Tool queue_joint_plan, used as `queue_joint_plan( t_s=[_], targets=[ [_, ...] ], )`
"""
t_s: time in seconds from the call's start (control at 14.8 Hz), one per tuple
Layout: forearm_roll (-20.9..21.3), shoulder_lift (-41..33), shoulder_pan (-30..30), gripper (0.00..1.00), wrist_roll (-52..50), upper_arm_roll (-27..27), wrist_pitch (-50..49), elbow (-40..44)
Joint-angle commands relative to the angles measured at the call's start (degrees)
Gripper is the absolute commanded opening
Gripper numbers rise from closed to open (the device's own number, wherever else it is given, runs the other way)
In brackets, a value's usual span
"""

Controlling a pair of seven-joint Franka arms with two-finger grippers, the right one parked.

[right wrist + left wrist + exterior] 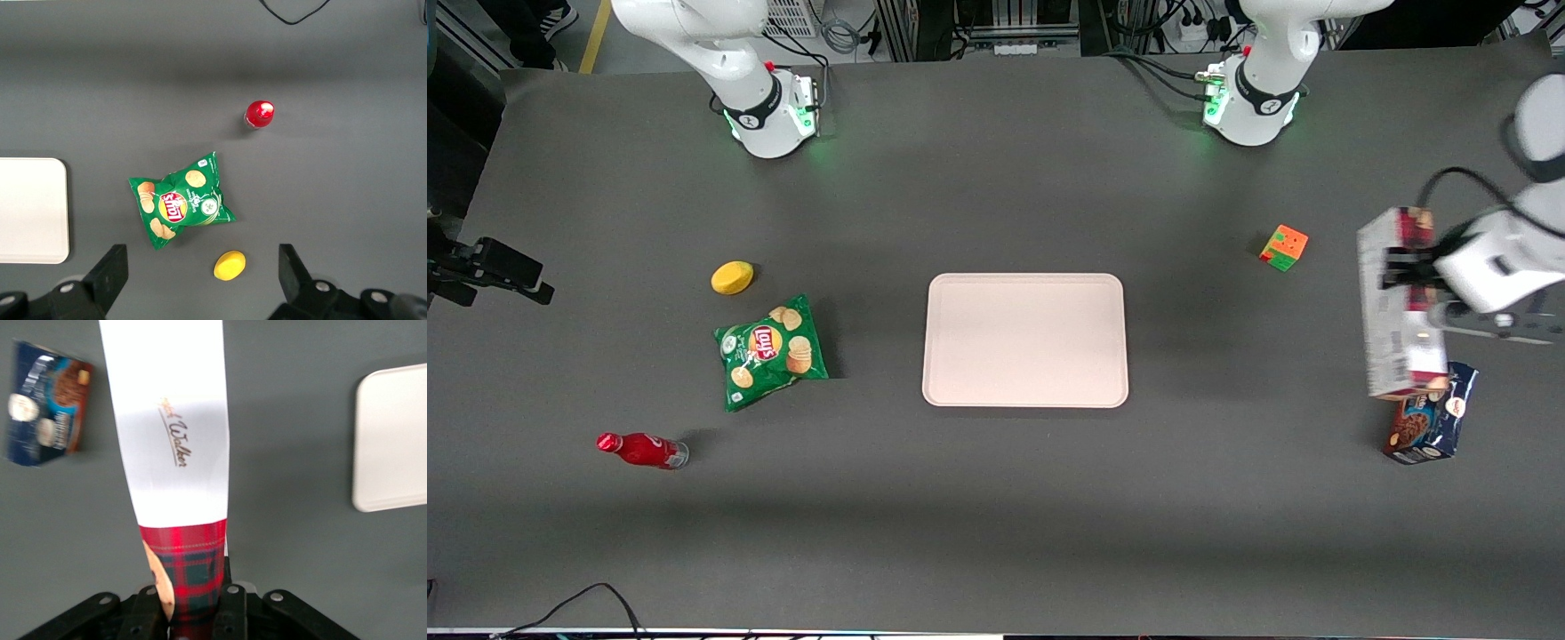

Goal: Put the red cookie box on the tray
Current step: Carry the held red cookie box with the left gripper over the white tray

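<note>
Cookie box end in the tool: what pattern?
Red tartan on the red cookie box, tool shut on it; left wrist view.

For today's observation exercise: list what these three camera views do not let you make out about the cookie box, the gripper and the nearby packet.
- Gripper, front view: it holds the red cookie box above the table, but the box blurs; print unreadable.
- Left wrist view: the box's gripped end is cut off by the picture's edge.
- Blue cookie packet, front view: partly hidden by the box.
- Tray: cut off in both wrist views.
</note>
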Motion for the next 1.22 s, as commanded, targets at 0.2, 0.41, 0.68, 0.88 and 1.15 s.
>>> queue_joint_plan(
  t_s=[0.2, 0.41, 0.68, 0.88, 1.15],
  targets=[
    [-3.1, 2.4, -1.6, 0.0, -23.7, -12.9, 1.9, 0.2],
    [-2.9, 3.0, -4.1, 0.0, -34.4, -17.6, 8.3, -2.9],
    [-1.8, 4.5, -6.8, 0.0, -47.6, -24.2, 20.1, -9.9],
    [3.4, 6.9, -10.5, 0.0, -48.2, -25.7, 25.9, -13.3],
    [10.2, 13.5, -13.8, 0.01, -53.4, -25.7, 29.7, -13.3]
  ],
)
